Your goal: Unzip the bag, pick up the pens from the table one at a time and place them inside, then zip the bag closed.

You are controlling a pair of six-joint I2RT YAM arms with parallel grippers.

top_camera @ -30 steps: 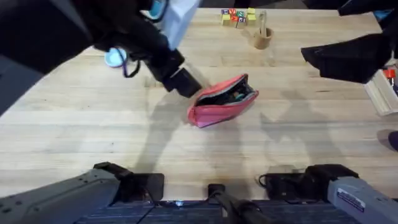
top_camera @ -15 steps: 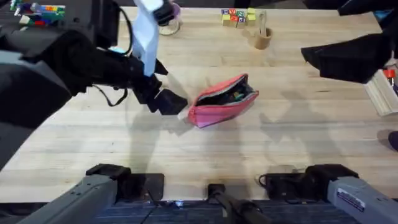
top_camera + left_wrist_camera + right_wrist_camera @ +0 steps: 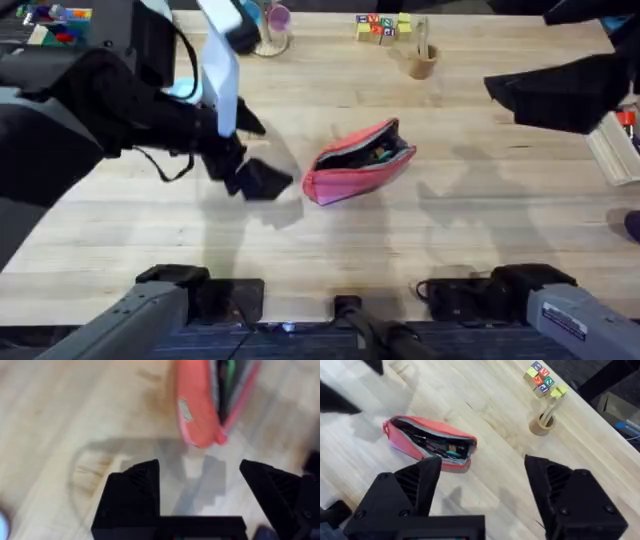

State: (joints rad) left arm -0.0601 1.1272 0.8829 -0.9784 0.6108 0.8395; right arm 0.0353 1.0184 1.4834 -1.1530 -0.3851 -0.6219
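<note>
Light wood plank tabletop [image 3: 480,230] w/ soft shadows; dark floor beyond far edge, lit from overhead.

Even, bright light is falling on the table [image 3: 420,230], with soft shadows and patches of blur.

Beside the bag [image 3: 358,162], the left gripper [image 3: 262,180] is casting a faint grey shadow on the wood just below it, and paler shadows are lying to the bag's right. The left arm is showing large, dark and smeared near the camera. In the left wrist view the bag [image 3: 200,405] is blurring and the gripper [image 3: 200,490] is throwing a soft shadow. The right wrist view is staying sharp around the bag [image 3: 427,442].
</note>
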